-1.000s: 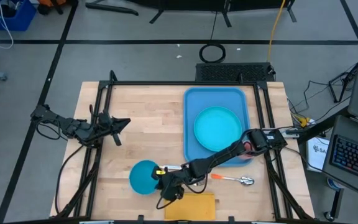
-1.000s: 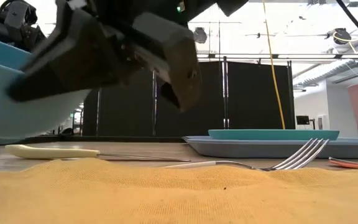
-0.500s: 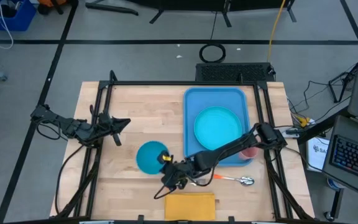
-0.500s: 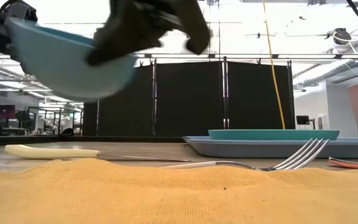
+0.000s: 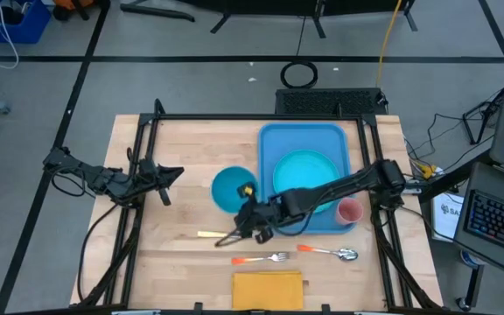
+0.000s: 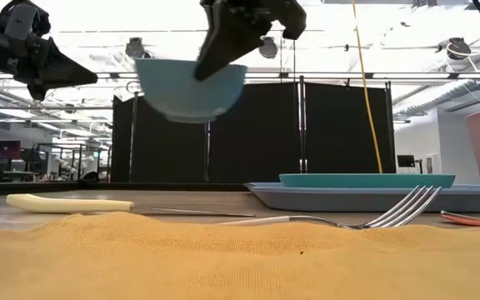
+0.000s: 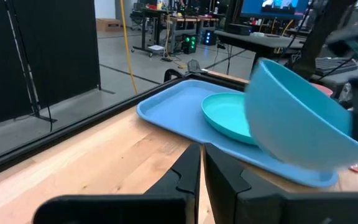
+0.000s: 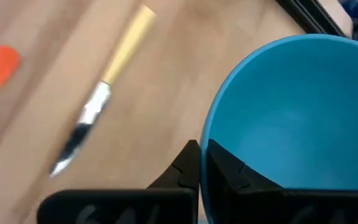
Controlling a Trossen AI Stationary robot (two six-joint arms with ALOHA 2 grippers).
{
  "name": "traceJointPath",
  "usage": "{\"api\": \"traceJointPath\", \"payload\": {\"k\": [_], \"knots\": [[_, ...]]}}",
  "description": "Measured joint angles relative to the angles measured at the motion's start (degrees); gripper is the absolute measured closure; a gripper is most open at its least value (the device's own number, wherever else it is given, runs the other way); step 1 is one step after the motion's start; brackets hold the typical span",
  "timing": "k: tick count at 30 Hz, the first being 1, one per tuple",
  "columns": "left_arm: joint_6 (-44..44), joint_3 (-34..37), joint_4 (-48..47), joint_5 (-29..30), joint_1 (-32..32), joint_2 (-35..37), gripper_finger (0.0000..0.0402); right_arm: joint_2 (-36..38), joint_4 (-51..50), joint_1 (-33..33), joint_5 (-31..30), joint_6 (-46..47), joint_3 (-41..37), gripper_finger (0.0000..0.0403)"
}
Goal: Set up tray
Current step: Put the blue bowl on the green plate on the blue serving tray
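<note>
A blue tray [image 5: 304,144] lies on the table's right half and carries a round turquoise plate [image 5: 305,180]. My right gripper [image 5: 250,203] is shut on a blue bowl [image 5: 232,189], held in the air left of the tray; the low view shows the bowl [image 6: 190,88] well above the table. My left gripper [image 5: 171,174] hovers shut near the table's left edge; the left wrist view shows its fingers [image 7: 202,180] closed. A pink cup [image 5: 350,212] stands on the tray's near right corner. My right gripper pinches the bowl's rim [image 8: 205,163], one finger inside the hollow and one outside its wall. It comes at the bowl from the side nearest the tray. The bowl is lifted clear of the table, roughly upright with its opening up.
A cream-handled knife [image 5: 217,234], an orange-handled fork [image 5: 261,258] and an orange-handled spoon [image 5: 329,252] lie on the wood near the front. A yellow-orange napkin [image 5: 268,289] rests at the near edge. Bare wood shows between the left arm and the bowl.
My right gripper has carried the bowl from the near edge by the napkin up and toward the far right, closer to the tray. The bowl has risen from near the table to well above it. The knife and fork now show uncovered.
</note>
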State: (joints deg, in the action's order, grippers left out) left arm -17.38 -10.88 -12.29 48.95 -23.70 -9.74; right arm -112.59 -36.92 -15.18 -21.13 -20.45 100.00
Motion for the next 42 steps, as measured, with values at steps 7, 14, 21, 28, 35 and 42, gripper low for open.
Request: {"api": "traceJointPath", "payload": {"k": [7, 14, 21, 28, 35, 42], "knots": [[-0.6, 0.0, -0.1, -0.3, 0.0, 0.0, 0.0378, 9.2, 1.6, 3.7, 0.2, 6.6, -9.8, 0.0402], [-0.7, 0.0, 0.0, -0.3, 0.0, 0.0, 0.0378, 21.0, 5.2, 8.9, 0.2, 14.6, -23.3, 0.0403], [-0.8, 0.0, 0.0, 0.2, 0.0, 0.0, 0.0378, 25.2, 2.7, 14.4, 1.6, 24.1, -28.6, 0.0403], [-1.1, 0.0, 0.0, 0.0, 0.0, 0.0, 0.0378, 24.8, -1.6, 16.7, 3.5, 29.6, -28.7, 0.0403], [-1.3, 0.0, -0.4, -0.9, 0.0, -0.1, 0.0378, 24.9, 0.4, 15.4, 4.9, 34.4, -30.9, 0.0403], [-2.7, 0.0, -1.2, -1.0, 0.0, -0.1, 0.0378, 26.4, 3.1, 15.0, 4.8, 39.7, -38.6, 0.0403]]}}
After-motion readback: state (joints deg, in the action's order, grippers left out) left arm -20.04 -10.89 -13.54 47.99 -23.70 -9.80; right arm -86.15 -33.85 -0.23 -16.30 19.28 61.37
